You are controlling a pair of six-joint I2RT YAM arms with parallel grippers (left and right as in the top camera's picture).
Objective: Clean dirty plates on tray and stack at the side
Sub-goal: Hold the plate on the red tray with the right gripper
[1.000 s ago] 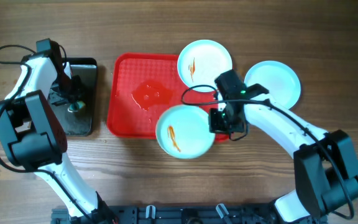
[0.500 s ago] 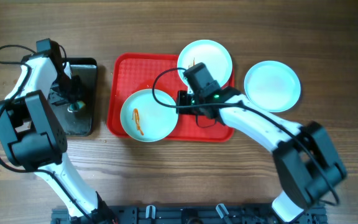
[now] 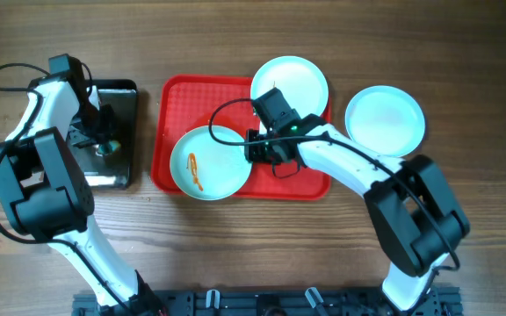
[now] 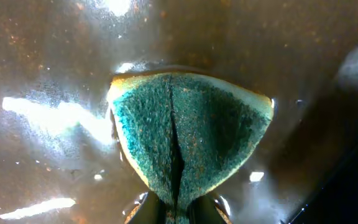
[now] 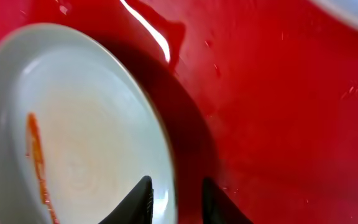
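Two dirty plates lie at the red tray (image 3: pixel 176 101). One (image 3: pixel 205 162) sits in its front left part with an orange streak, also seen in the right wrist view (image 5: pixel 73 137). The other (image 3: pixel 292 83) rests over the tray's far right corner, its streak partly behind the arm. My right gripper (image 3: pixel 255 147) (image 5: pixel 176 202) stands open astride the front plate's right rim, one finger over the plate, one over the tray (image 5: pixel 278 112). My left gripper (image 3: pixel 104 145) (image 4: pixel 178 211) is shut on a folded green sponge (image 4: pixel 191 137) pressed onto the wet black tray (image 4: pixel 55 62).
A clean pale plate (image 3: pixel 385 121) lies on the wooden table right of the red tray. The glossy black tray (image 3: pixel 117 175) sits left of the red tray. A black cable loops over the right arm above the tray.
The right arm slid the streaked plate from the tray's front right edge leftward into the tray. Its jaws have since parted at the rim. The left arm has stayed still.
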